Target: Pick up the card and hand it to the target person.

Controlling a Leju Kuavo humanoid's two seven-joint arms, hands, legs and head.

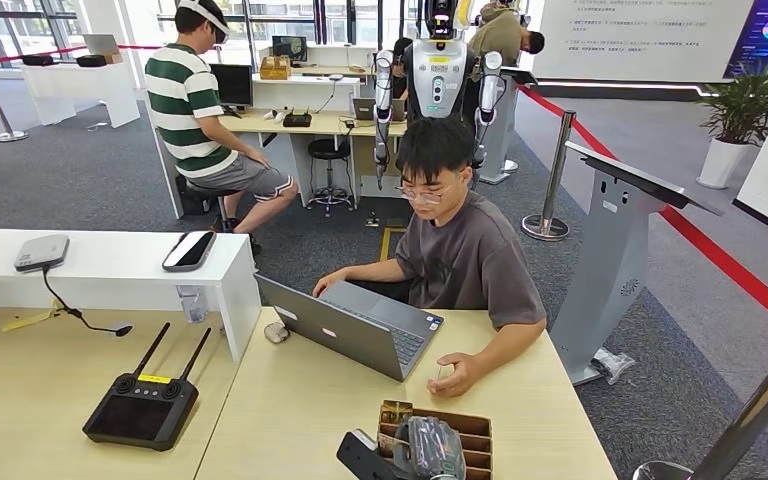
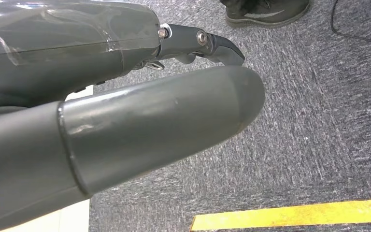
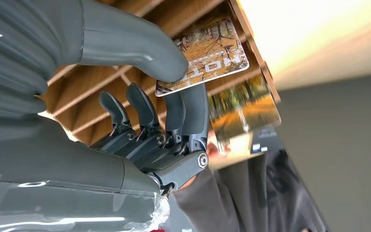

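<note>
Progress so far looks like roughly the first half, judging by how things sit. The right hand point(image 3: 140, 121) is pinching the card point(image 3: 207, 53) between its thumb and fingers, right over the wooden slotted box point(image 1: 465, 440), so the pick seems to be happening or just about done. The card is sitting just above the box's dividers, not yet clear of them, and another card with the same autumn-forest print point(image 3: 244, 108) is sticking out at the box's far rim. What's left, I'd guess: lifting it free and carrying it over to the person in the grey T-shirt point(image 1: 470, 265), who is sitting just beyond the box with one hand point(image 1: 453, 375) resting on the worktop point(image 1: 290, 420) near its back edge and a laptop point(image 1: 345, 325) open beside it.

The left hand point(image 2: 125, 125) is hanging over grey carpet, nowhere near the box. It isn't holding anything, but how its fingers lie can't really be told from that close-up.

Writing: the card is showing pale letters that look like "HOTEL", partly hidden under the fingers, so don't quote me. Nothing else is readable.
</note>
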